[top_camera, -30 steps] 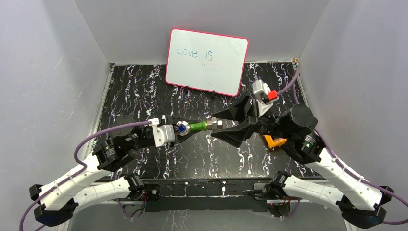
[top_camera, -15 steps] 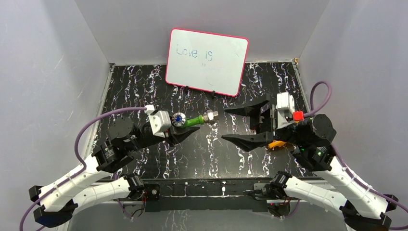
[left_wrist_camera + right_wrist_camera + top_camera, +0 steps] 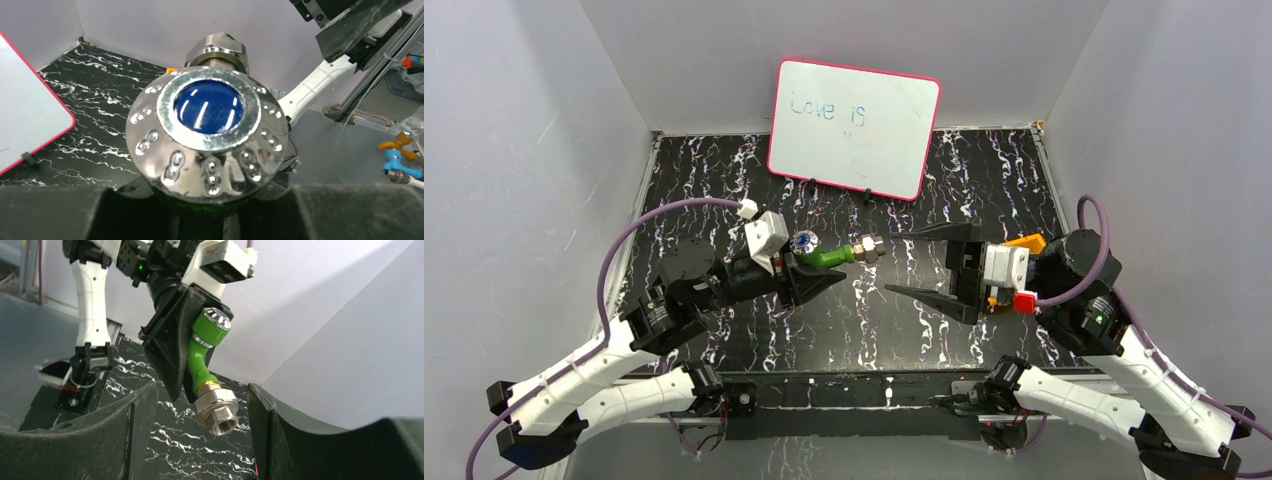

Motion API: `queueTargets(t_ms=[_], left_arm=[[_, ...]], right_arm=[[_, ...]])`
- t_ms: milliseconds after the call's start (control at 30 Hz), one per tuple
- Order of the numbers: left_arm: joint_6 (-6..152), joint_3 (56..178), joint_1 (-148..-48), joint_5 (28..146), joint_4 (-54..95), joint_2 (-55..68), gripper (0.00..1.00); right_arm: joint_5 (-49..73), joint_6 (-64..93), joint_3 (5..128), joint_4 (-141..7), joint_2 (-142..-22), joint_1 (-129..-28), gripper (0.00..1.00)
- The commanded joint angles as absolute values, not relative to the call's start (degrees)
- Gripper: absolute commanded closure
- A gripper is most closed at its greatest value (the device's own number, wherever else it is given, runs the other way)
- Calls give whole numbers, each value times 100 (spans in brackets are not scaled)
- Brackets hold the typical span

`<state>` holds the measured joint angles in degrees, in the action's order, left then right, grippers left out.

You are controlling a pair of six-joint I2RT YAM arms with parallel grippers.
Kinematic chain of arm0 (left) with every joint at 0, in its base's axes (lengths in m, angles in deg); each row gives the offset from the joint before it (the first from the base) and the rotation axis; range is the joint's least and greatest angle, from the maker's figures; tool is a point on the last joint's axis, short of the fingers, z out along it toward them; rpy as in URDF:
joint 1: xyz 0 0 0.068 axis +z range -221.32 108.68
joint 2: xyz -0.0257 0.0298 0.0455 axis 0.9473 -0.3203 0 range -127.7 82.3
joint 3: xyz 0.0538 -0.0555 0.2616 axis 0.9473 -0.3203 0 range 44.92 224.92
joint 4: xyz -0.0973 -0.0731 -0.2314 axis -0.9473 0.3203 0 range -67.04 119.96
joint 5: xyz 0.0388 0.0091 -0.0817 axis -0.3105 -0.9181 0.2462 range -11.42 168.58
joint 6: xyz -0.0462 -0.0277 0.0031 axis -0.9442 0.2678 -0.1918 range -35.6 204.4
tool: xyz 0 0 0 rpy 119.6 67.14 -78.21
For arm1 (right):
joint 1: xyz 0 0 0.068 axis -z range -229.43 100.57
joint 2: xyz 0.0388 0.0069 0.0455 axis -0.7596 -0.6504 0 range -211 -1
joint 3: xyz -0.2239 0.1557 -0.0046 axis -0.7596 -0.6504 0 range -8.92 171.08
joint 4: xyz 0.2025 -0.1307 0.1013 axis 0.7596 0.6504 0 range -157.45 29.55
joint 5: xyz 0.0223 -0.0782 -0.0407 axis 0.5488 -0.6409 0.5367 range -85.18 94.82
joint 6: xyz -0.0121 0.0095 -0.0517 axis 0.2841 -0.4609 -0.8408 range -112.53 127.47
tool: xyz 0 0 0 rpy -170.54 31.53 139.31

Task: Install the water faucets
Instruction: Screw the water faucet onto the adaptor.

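Note:
My left gripper (image 3: 820,266) is shut on the green body of the water faucet (image 3: 828,257) and holds it above the table. The blue-and-silver knob (image 3: 805,241) faces that wrist, and the silver threaded fitting (image 3: 867,248) points right. In the left wrist view the knob (image 3: 207,107) fills the middle, above the gripper (image 3: 220,210), with the fitting (image 3: 216,47) behind it. My right gripper (image 3: 889,263) stands open just right of the fitting without touching it. The right wrist view shows the faucet (image 3: 199,360) hanging between the open gripper (image 3: 202,390) fingers, fitting (image 3: 216,414) toward the camera.
A pink-framed whiteboard (image 3: 854,128) stands at the back of the black marbled table (image 3: 724,180). An orange tray (image 3: 1027,242) lies partly hidden behind my right wrist. Grey walls close in the left, right and back sides.
My right gripper drew back to the right and rolled over. My left gripper tilted the faucet.

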<state>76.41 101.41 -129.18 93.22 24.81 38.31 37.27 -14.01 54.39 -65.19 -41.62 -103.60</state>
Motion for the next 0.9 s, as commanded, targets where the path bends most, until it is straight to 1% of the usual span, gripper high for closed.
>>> queueTargets(t_ms=[0, 200, 433, 700, 867], left_arm=[[7279, 10543, -12933, 9521, 2141, 3843, 100], [7141, 10675, -12936, 9747, 2260, 3742, 100], [6989, 10653, -12937, 9936, 2098, 3659, 100], [6893, 10667, -12933, 10047, 2033, 3554, 100], [6883, 10667, -12933, 10029, 2013, 3565, 100]], right_arm=[[4121, -2218, 5907, -5961, -4322, -10400, 28], [4099, -2512, 5920, -5822, -4390, -10398, 24], [4168, -2818, 5887, -5690, -4470, -10394, 23], [4248, -2996, 5868, -5572, -4521, -10397, 29], [4367, -3056, 5928, -5301, -4544, -10392, 28]])
